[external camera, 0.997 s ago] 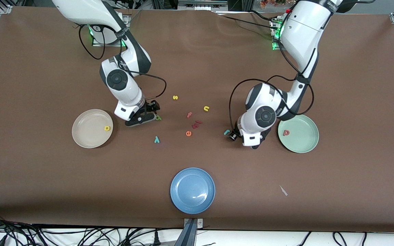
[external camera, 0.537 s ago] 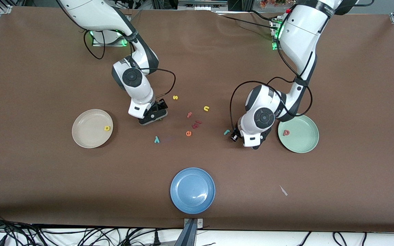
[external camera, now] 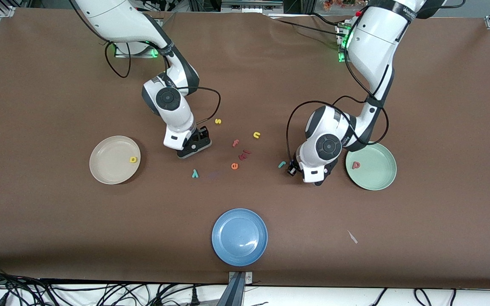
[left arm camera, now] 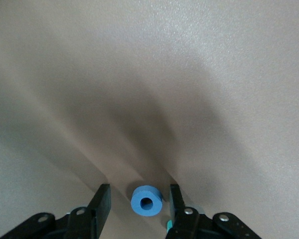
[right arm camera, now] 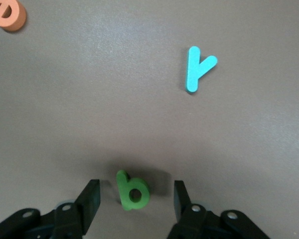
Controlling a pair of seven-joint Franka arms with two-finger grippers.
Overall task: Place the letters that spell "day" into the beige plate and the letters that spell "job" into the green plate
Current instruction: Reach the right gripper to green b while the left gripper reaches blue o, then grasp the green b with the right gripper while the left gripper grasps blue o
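My right gripper (right arm camera: 136,182) is low over the table, open, with the green a (right arm camera: 133,191) between its fingers and a gap on each side. The teal y (right arm camera: 198,68) lies a short way off. My left gripper (left arm camera: 139,188) is open round the blue o (left arm camera: 147,201), touching neither side. In the front view both letters are hidden under the right gripper (external camera: 194,146) and the left gripper (external camera: 318,180). The teal j (external camera: 282,164) lies beside the left hand. The yellow d (external camera: 133,160) is in the beige plate (external camera: 109,165). The salmon b (external camera: 356,165) is in the green plate (external camera: 377,175).
Loose letters lie between the arms: yellow s (external camera: 217,121), yellow n (external camera: 257,135), salmon f (external camera: 235,143), orange e (external camera: 235,166) and dark red pieces (external camera: 244,154). A blue plate (external camera: 239,236) sits near the front edge. A small pale scrap (external camera: 352,236) lies nearer the front camera than the green plate.
The right arm has swung from beside the beige plate toward the table's middle and now covers the green a. The left arm has stayed nearly still.
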